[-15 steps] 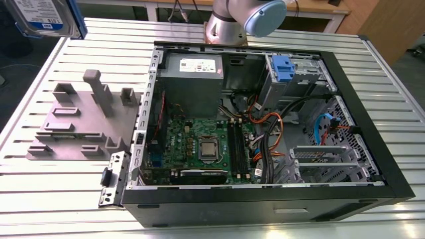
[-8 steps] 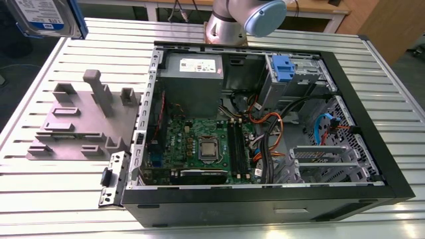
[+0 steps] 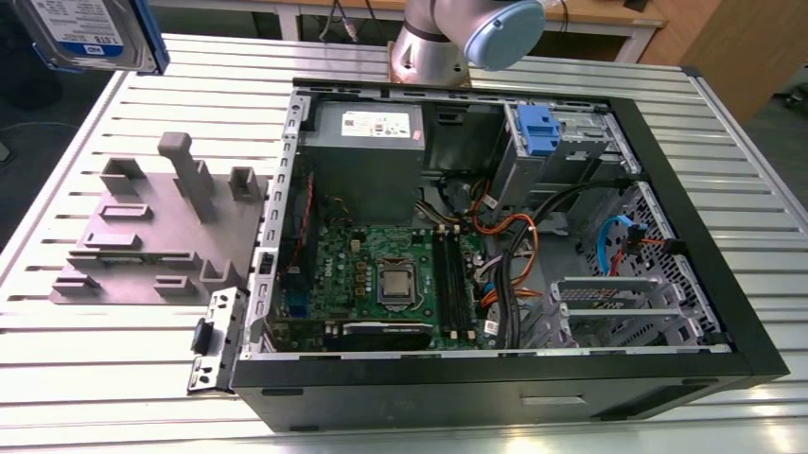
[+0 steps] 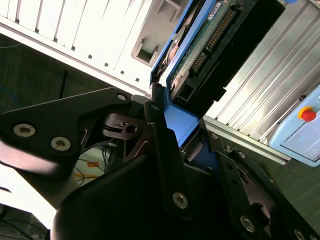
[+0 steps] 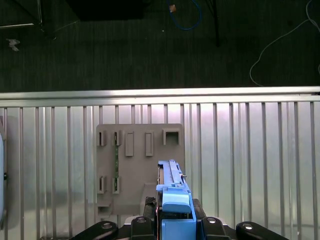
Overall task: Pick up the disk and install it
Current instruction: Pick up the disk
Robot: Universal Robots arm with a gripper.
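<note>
"Blue bracket, silver drive: is that the disk up at the exterior view's far left?"

"Yes. It hangs in the air there, above the far left corner of the slatted metal surface, touching nothing below it."

"And the gripper?"

"Clenched on the disk. In the second wrist view its black fingers press on the blue bracket from both sides, and the drive's circuit-board face runs out beyond them."

"So which way does its long axis go?"

"Straight out from the fingertips. The first wrist view has it edge-on, a narrow blue strip over the grey fixture, which lies flat on the surface below."

"Where is the open computer case from there?"

"Toward the exterior view's right, and nearer. The grey fixture sits just left of it. Inside, at the far right corner, a blue latch stands on the drive bay. That bay is well apart from the disk, almost the whole case width across."

"Installed, then?"

"Not yet, I'd judge. Lifted, not seated."
</note>
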